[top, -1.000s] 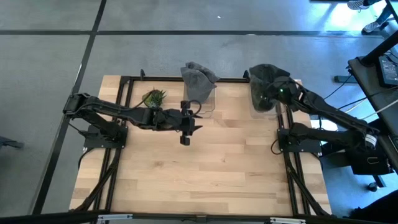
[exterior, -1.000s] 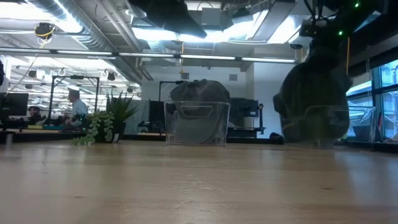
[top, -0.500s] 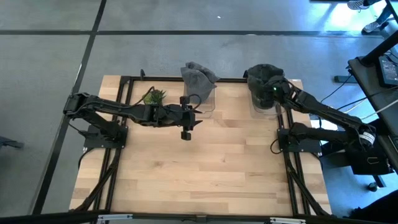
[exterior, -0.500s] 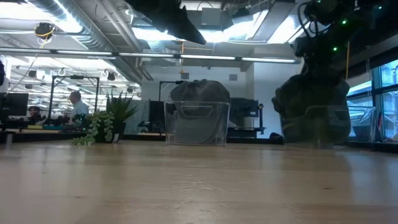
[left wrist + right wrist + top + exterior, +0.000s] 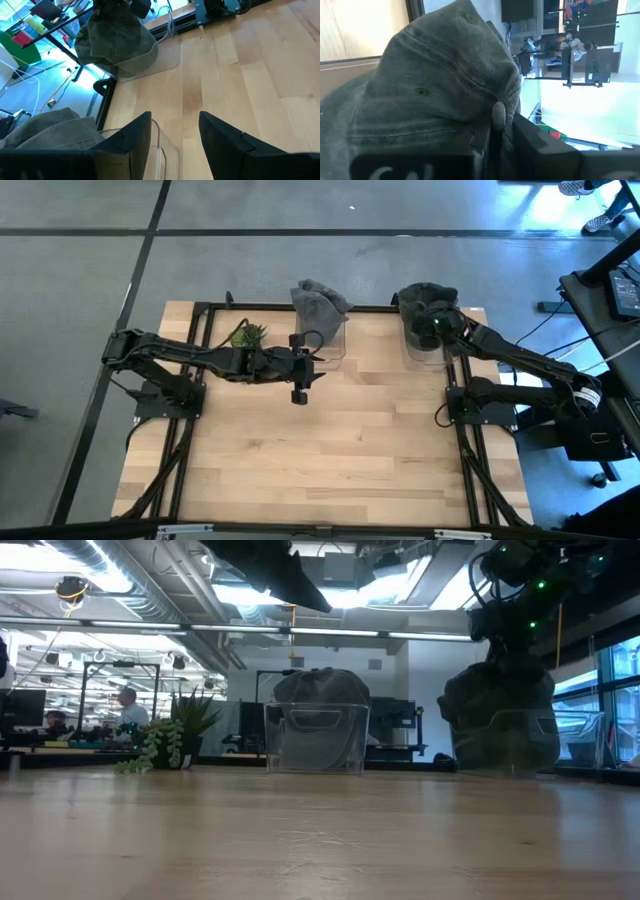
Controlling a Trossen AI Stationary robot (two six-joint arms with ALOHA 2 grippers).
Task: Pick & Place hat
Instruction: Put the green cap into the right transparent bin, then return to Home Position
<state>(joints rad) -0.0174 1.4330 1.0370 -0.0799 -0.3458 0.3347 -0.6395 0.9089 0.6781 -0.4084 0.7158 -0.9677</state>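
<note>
Green hat (image 5: 425,310) in right clear bin (image 5: 424,350), right fingers (image 5: 540,150) pinching it; left fingers (image 5: 225,145) spread.

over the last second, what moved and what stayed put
The right claw carried the green hat toward the table's back edge and lowered it into the right clear bin. The left claw drew back slightly. The grey hat and plant stayed put.

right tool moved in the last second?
Yes. In the high view the right tool, shut on the dark green hat, has shifted toward the table's far edge, settling over the clear right bin.
</note>
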